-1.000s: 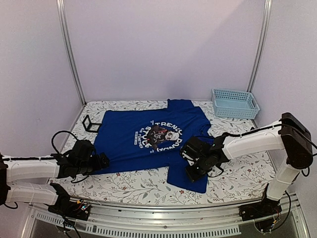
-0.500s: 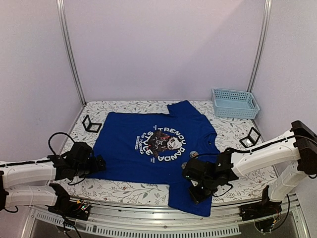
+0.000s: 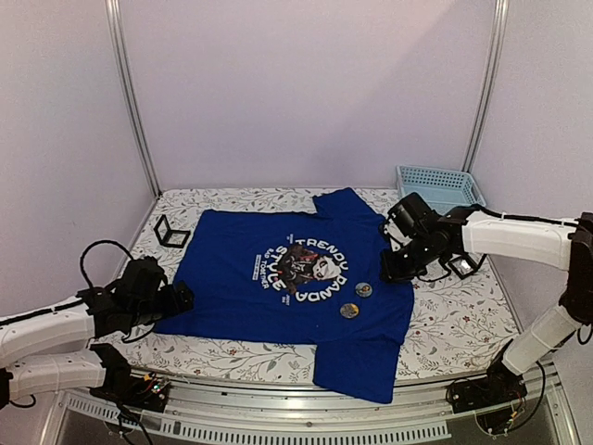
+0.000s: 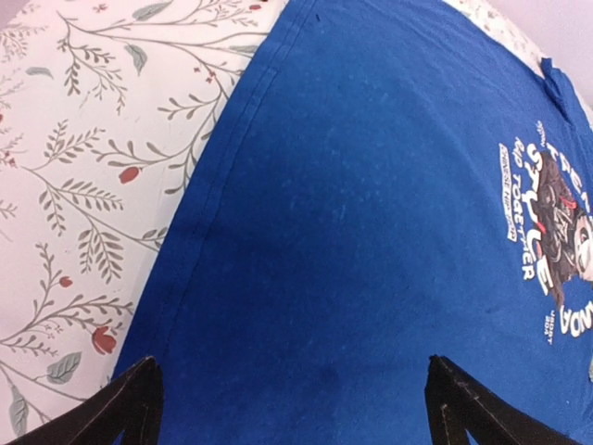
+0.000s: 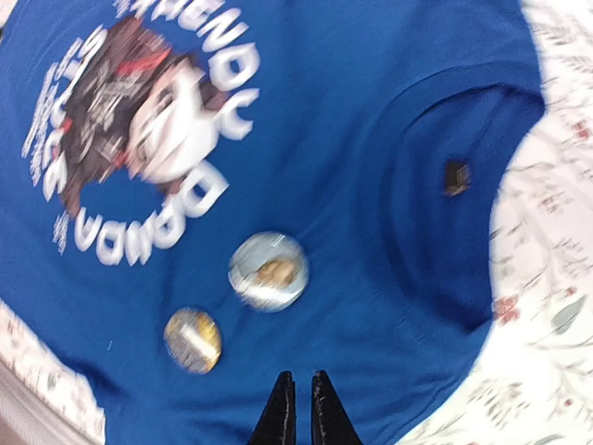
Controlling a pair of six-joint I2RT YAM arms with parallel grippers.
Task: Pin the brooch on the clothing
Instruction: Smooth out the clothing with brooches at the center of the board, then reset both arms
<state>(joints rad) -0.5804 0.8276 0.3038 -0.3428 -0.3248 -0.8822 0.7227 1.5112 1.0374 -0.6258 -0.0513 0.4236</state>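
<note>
Lilac walls (image 3: pixel 306 93) are seen round the floral-clothed table (image 3: pixel 454 324), on which the blue T-shirt (image 3: pixel 232 278) is spread flat. Two brooches (image 5: pixel 268 270) are laid on it beside the print (image 3: pixel 301 264). The left pincer (image 4: pixel 296 408) is held wide and the right pincer (image 5: pixel 296 413) closed, empty.

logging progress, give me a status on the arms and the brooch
Left gripper jaws open over shirt hem, empty. Right gripper jaws shut, empty. Silver brooch and gold brooch on shirt beside print; pinned or loose, can't tell. Nothing blocking.
</note>
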